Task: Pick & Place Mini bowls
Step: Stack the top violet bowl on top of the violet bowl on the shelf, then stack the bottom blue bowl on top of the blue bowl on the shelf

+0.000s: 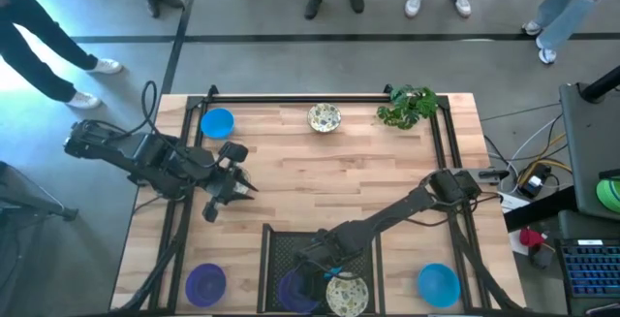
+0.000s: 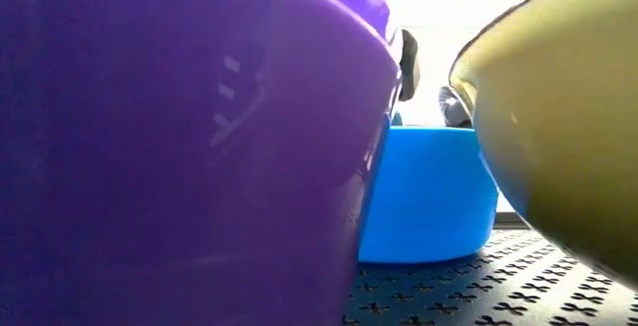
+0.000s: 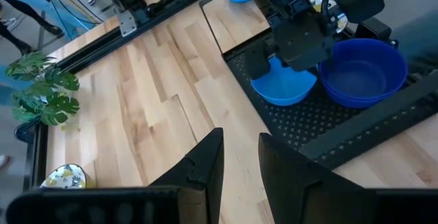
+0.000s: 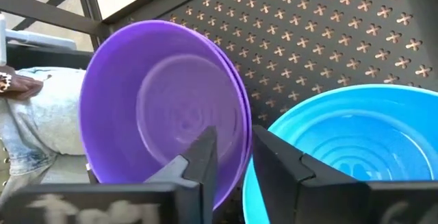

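My right gripper [image 1: 323, 270] [image 4: 235, 157] is down in the black mesh tray [image 1: 281, 247], part open around a purple mini bowl's rim. A blue mini bowl [image 4: 363, 148] [image 2: 429, 196] sits flat on the tray floor right beside it. A cream speckled bowl [image 1: 349, 296] [image 2: 558, 117] is also in the tray. My left gripper [image 1: 244, 189] [image 3: 239, 159] waits over bare wood at the table's left, open by a narrow gap and holding nothing. My right gripper straddles the purple bowl's rim [image 4: 241, 125] on the side next to the blue bowl, with one finger [image 4: 202, 162] inside the bowl and the other outside. The fingers come from above, slanting down. The bowl looks tipped, its opening turned toward the wrist camera.
Other mini bowls stand on the table: blue [image 1: 218, 121] at the far left, cream speckled [image 1: 325, 117] at the far middle, purple [image 1: 205, 281] at the near left, blue [image 1: 438, 283] at the near right. A leafy plant [image 1: 407, 106] is at the far right. People's feet line the far side.
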